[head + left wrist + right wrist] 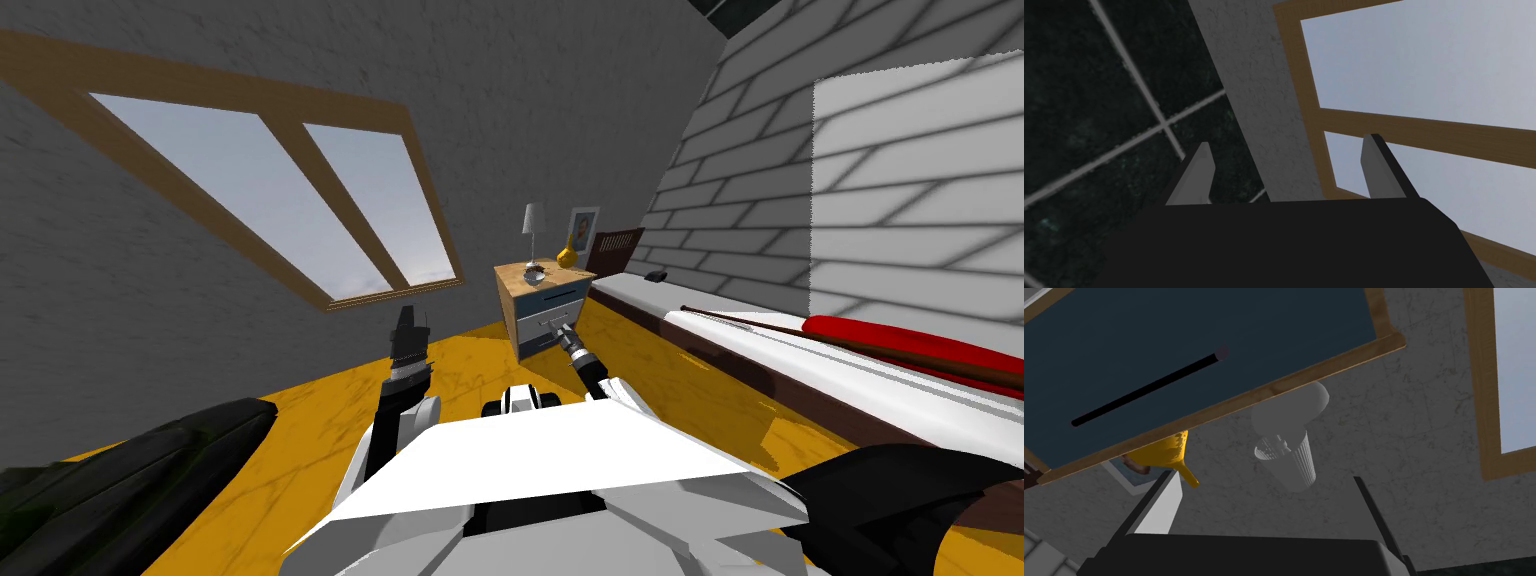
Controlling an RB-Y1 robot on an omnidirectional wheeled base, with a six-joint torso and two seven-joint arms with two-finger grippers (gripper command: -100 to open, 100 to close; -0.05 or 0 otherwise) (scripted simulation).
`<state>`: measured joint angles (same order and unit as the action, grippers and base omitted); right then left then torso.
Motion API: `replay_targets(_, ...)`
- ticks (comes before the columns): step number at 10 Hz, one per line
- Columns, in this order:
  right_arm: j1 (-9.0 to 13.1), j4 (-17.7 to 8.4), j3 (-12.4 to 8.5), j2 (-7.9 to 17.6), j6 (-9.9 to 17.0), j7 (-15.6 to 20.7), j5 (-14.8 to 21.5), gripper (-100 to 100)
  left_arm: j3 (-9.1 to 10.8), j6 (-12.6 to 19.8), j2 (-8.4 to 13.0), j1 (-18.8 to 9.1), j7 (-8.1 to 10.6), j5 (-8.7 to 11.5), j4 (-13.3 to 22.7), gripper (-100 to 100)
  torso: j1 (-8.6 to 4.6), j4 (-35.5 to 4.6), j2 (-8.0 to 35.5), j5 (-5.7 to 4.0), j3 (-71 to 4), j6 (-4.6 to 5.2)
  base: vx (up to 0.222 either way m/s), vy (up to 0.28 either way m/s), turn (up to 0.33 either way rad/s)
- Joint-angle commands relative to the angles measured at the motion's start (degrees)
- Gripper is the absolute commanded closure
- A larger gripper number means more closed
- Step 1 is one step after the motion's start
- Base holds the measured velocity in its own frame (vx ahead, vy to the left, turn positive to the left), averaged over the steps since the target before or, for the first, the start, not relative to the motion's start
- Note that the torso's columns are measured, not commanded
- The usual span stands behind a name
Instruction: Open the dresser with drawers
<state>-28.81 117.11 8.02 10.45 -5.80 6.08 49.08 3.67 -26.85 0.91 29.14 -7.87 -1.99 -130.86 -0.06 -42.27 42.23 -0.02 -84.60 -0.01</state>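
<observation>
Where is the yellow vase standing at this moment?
In the head view, the yellow vase stands on top of the dresser, to the right of the lamp and in front of a framed picture.

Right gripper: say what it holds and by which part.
Nothing: the right gripper has its fingers open and empty, off the black handle on the drawer.

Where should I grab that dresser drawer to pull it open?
Take the black bar handle at its middle, coming straight at the dark blue drawer front. The bar is long and thin, so the open right gripper should close across it.
</observation>
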Motion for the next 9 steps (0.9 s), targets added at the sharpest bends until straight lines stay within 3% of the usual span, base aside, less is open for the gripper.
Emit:
replay_targets(1,0.2,-0.9,0.1,0.0,1.7,0.7,3.4,-100,0.00,0.0,0.0,0.0,0.00,0.0,0.0,0,0.06,0.0,0.0,0.01,0.0,0.03,0.017,-0.015,-0.019)
replay_targets(2,0.4,-2.0,0.7,0.2,4.2,1.8,5.7,-100,0.00,0.0,0.0,0.0,0.00,0.0,0.0,0,0.13,0.0,0.1,0.04,0.1,0.03,0.038,-0.028,0.161)
replay_targets(3,0.4,-2.0,0.7,0.2,4.5,1.8,7.3,-100,0.00,0.0,0.0,0.0,0.00,0.0,0.0,0,0.08,0.0,0.0,0.03,0.0,-0.02,0.037,-0.039,0.126)
replay_targets(4,0.5,-3.2,1.2,0.4,7.1,3.0,8.9,-100,0.00,0.0,0.0,0.0,0.00,0.0,0.0,0,0.03,0.0,0.0,0.01,0.0,0.02,0.042,-0.045,0.194)
replay_targets(6,0.5,-3.2,1.2,0.4,7.4,3.0,11.6,-100,0.00,0.0,0.0,0.0,0.00,0.0,0.0,0,0.06,0.0,0.1,0.02,0.0,0.04,0.022,-0.030,0.045)
replay_targets(7,0.7,-4.4,1.8,0.6,10.1,4.2,13.8,-100,0.00,0.0,0.0,0.0,0.00,0.0,0.0,0,0.12,0.0,0.1,0.04,0.1,0.03,0.025,-0.025,0.181)
replay_targets(8,0.7,-4.4,1.8,0.6,10.3,4.2,15.4,-100,0.00,0.0,0.0,0.0,0.00,0.0,0.0,0,0.10,0.0,0.1,0.03,0.1,-0.02,0.033,-0.038,0.117)
replay_targets(9,0.9,-5.8,2.4,0.7,12.2,5.4,17.3,-100,0.00,0.0,0.0,0.0,0.00,0.0,0.0,0,0.04,0.0,0.0,0.01,0.0,0.02,0.039,-0.059,0.191)
